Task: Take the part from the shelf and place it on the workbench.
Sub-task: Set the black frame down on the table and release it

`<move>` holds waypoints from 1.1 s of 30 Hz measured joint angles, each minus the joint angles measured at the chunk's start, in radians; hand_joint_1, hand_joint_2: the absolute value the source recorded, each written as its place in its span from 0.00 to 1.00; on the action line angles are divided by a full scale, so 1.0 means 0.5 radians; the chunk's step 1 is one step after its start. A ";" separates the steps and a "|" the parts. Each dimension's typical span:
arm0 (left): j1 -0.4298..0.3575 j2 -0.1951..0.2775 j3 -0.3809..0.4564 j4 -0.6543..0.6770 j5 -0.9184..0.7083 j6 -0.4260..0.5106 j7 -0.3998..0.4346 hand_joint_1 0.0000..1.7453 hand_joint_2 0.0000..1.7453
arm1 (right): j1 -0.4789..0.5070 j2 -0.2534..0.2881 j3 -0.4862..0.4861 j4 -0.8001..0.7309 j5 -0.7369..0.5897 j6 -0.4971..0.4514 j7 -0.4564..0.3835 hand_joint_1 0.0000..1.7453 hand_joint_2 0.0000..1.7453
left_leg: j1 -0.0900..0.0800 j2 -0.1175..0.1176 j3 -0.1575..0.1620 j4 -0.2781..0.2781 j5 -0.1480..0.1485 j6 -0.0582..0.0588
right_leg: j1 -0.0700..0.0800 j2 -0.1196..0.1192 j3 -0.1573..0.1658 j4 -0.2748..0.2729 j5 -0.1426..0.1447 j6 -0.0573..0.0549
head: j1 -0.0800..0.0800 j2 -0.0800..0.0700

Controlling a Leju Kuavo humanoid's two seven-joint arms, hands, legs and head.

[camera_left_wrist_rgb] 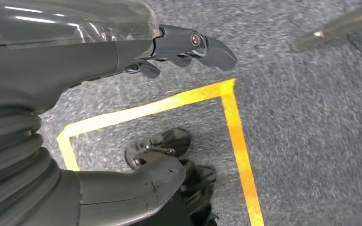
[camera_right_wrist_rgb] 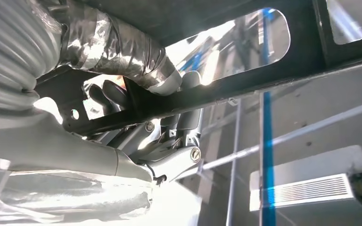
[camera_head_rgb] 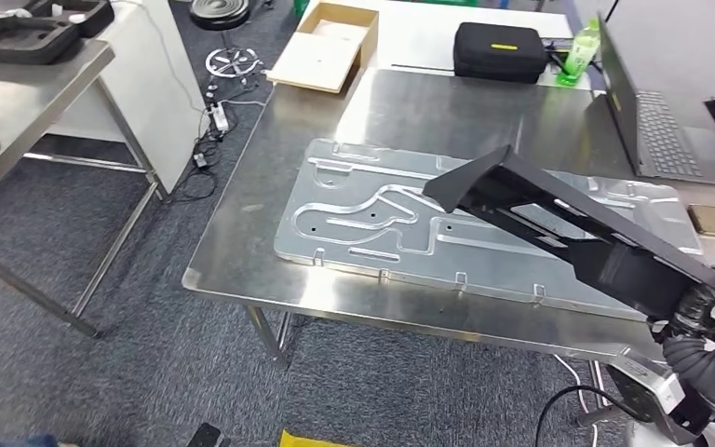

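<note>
A long black sheet-metal part (camera_head_rgb: 559,219) with cut-out windows hangs tilted above the steel workbench (camera_head_rgb: 242,251), over a large silver stamped panel (camera_head_rgb: 372,223). My right hand (camera_head_rgb: 708,312) grips its near end at the lower right of the head view. In the right wrist view my right hand (camera_right_wrist_rgb: 136,108) has its taped thumb and dark fingers wrapped round the black part (camera_right_wrist_rgb: 245,80). My left hand (camera_left_wrist_rgb: 179,52) hangs over grey carpet with its fingers apart and nothing in it.
A laptop (camera_head_rgb: 656,116), a black case (camera_head_rgb: 500,51), a green bottle (camera_head_rgb: 579,51) and a flat cardboard box (camera_head_rgb: 326,47) sit at the far side of the benches. Another steel table (camera_head_rgb: 28,102) with black trays stands at the left. Yellow tape (camera_left_wrist_rgb: 235,136) marks the carpet.
</note>
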 joint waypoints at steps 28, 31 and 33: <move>0.034 0.011 0.014 -0.001 0.024 -0.075 -0.067 0.00 1.00 | -0.114 -1.395 -0.300 0.700 -0.277 1.144 0.855 1.00 1.00 | -0.032 0.133 -0.175 0.316 -0.079 0.035 | -0.001 -0.199 0.036 -0.028 -0.016 -0.002 | 0.001 0.000; 0.023 0.012 0.014 -0.001 0.019 -0.080 -0.068 0.00 1.00 | -0.169 -1.433 -0.233 0.707 -0.235 1.141 0.844 1.00 1.00 | -0.048 0.123 -0.038 -0.007 0.047 0.066 | 0.005 -0.189 0.027 -0.011 -0.024 0.013 | 0.001 0.000; 0.019 0.012 0.014 -0.001 0.011 -0.082 -0.069 0.00 1.00 | -0.211 -1.460 -0.183 0.711 -0.203 1.139 0.820 1.00 1.00 | -0.057 0.123 -0.029 -0.046 0.047 0.074 | 0.000 -0.186 0.016 -0.011 -0.018 0.034 | 0.000 0.000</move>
